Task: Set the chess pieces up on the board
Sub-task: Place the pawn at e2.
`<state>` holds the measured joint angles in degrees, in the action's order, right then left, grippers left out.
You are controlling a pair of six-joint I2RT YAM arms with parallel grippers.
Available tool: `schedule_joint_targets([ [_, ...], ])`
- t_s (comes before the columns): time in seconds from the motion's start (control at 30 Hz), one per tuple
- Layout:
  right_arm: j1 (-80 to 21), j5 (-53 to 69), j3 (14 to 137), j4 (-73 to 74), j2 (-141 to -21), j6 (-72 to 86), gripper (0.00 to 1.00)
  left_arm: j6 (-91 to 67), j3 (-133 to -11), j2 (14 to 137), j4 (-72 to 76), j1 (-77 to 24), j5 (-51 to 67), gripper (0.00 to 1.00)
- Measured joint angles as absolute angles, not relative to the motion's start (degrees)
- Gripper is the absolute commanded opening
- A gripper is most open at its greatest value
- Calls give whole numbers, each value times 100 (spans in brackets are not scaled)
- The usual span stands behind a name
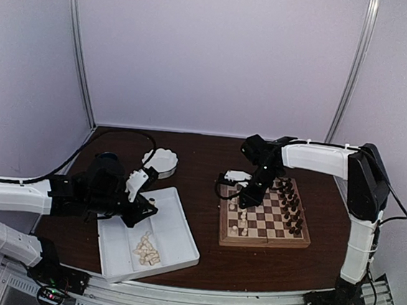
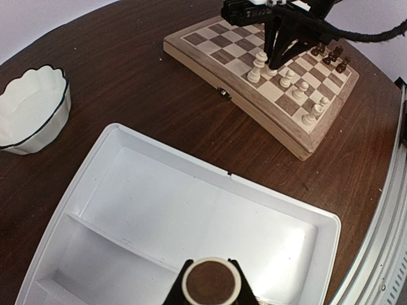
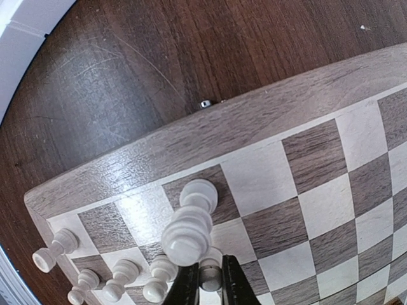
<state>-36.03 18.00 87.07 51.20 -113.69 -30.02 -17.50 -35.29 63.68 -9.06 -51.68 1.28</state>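
Gripping cream chess piece (image 2: pixel 210 283), left tool (image 2: pixel 210 296).

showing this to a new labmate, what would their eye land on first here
First the chessboard at right: dark pieces line its right side, and the right gripper pinches a cream piece near its left edge. Then the left gripper, holding a second cream piece above a white tray that holds a small heap more.

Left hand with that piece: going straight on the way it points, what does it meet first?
Most likely the bare floor of the white divided tray, in its large compartment, just ahead of the left hand. Nothing shows in between, though depth is hard to judge.
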Motion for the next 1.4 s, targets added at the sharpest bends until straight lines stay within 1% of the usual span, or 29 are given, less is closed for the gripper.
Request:
schedule_joint_targets([
  [0.53,-3603,1798,8707,5041,-11382,-2978,14,-1750,-3529,6368,-906,-5168,128,5],
  [0.9,-3603,1793,8707,4950,-11404,-2958,17,-1776,-3529,6368,-904,-5168,130,5],
  [1.4,-3603,1745,8707,4952,-11434,-2895,34,-1817,-3527,6368,-904,-5168,130,6],
])
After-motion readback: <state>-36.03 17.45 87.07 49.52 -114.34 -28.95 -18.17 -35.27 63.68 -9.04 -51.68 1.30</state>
